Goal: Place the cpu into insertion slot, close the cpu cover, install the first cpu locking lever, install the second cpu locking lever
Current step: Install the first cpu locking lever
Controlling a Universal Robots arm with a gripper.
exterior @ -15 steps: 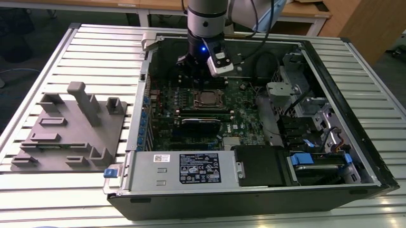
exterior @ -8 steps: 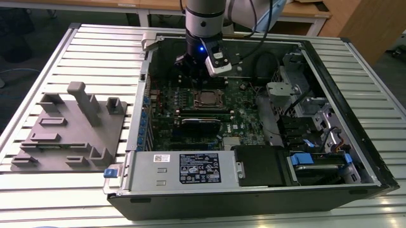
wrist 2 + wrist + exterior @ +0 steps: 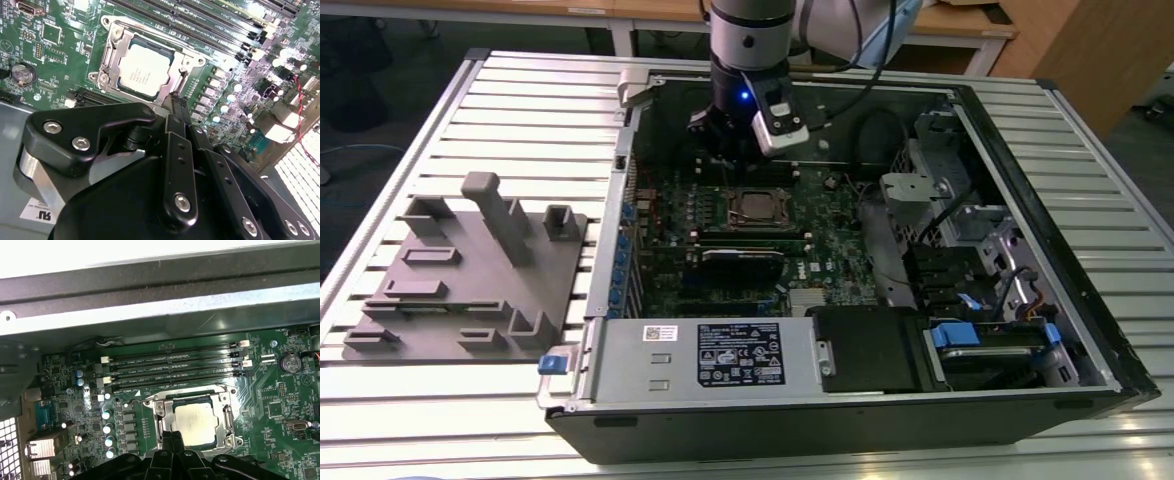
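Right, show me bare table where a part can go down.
In the exterior view, bare slats of the ribbed metal table lie between the grey plastic fixture tray and the far edge, and again between that tray and the near edge. Inside the open black computer case it is crowded.

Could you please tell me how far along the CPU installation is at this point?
Done, it seems: the cpu is seated on the board, and the cpu cover is folded down around it. In hand: the gripper, shut and empty, has its tip at the cover's edge beside a locking lever. Left: I cannot tell whether either lever is latched, so both may remain.
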